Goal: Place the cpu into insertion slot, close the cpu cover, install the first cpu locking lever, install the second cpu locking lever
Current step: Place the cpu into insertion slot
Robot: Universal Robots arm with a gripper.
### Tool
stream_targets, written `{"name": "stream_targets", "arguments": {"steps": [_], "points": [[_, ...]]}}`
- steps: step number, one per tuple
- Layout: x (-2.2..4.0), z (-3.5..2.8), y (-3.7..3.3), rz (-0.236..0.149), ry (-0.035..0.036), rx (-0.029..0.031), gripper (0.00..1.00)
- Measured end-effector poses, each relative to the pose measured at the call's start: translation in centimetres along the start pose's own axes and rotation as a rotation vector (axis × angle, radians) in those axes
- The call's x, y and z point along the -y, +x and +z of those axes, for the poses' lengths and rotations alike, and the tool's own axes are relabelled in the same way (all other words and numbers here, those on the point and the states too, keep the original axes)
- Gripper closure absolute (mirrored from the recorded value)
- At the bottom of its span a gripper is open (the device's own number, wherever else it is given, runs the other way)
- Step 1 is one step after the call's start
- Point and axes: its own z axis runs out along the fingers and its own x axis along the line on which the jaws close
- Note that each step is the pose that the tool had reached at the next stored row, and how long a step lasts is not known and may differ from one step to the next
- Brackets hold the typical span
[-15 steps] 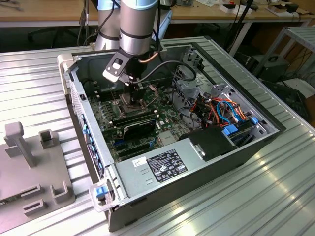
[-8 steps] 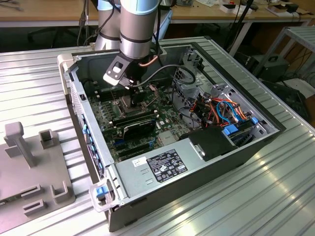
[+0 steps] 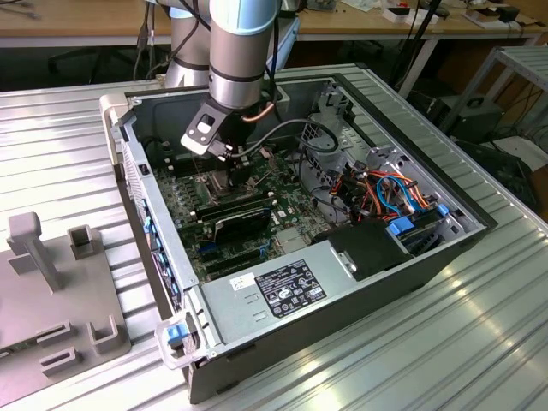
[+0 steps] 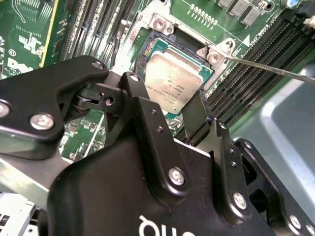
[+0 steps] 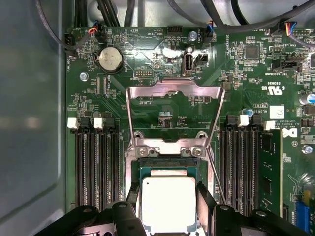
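Black fingers (image 5: 129, 212) stand one against each of two opposite edges of the cpu (image 5: 168, 199), clamped on it as far as both wrist views show. The gripped edges are the ones facing the banks of long black memory slots (image 5: 96, 167) on either side.

From where I stand, the open computer case (image 3: 257, 330) lies on a ribbed aluminium table (image 3: 428, 351). A grey fixture block (image 3: 51, 291) sits on the exterior view's left, and a wooden desk (image 3: 86, 17) runs along the back of the room. The arm (image 3: 240, 43) reaches down into the case, over the green board.

The chip lies flat, silvery face up, inside the dark rim of the insertion slot (image 5: 167, 166). Being square it has no long axis to speak of, and its edges run parallel to the socket's edges. Whether it is fully seated I cannot tell.

The cpu cover (image 5: 172, 87) is swung open, hinged at the socket edge on the side of the round coin battery (image 5: 109, 59). Its frame stretches from the hinge toward that battery, with the board showing through the window. A thin metal lever (image 5: 216, 183) slants beside the socket, unlatched — in the second wrist view it runs out past the gripper (image 4: 165, 93) over the slots.
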Motion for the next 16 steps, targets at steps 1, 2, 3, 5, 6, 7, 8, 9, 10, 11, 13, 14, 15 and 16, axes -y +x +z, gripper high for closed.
{"name": "stream_targets", "arguments": {"steps": [1,2,3,5,6,7,8,9,10,11,13,14,15,16], "points": [[0.00,0.04,-0.01,0.000,0.0000,0.0000,0.45],[0.00,0.18,0.00,0.000,-0.0001,-0.0001,0.45],[0.00,0.22,-0.01,0.000,0.0000,-0.0001,0.45],[0.00,0.33,-0.01,0.000,0.0001,-0.0001,0.45],[0.01,0.38,-0.01,0.000,0.0003,0.0000,0.45],[0.01,0.43,-0.01,0.000,0.0008,-0.0001,0.45],[0.00,0.46,-0.01,0.000,0.0014,-0.0001,0.45],[-0.01,0.48,-0.01,0.000,0.0018,0.0000,0.45],[-0.01,0.51,-0.01,0.000,0.0020,-0.0001,0.45],[-0.05,0.55,-0.01,0.000,0.0021,-0.0002,0.45],[-0.08,0.60,-0.01,0.000,0.0023,-0.0001,0.45],[-0.08,0.64,-0.01,0.000,0.0023,-0.0001,0.45],[-0.08,0.67,-0.01,0.000,0.0023,-0.0002,0.45],[-0.08,0.69,-0.02,0.000,0.0025,0.0000,0.45]]}}
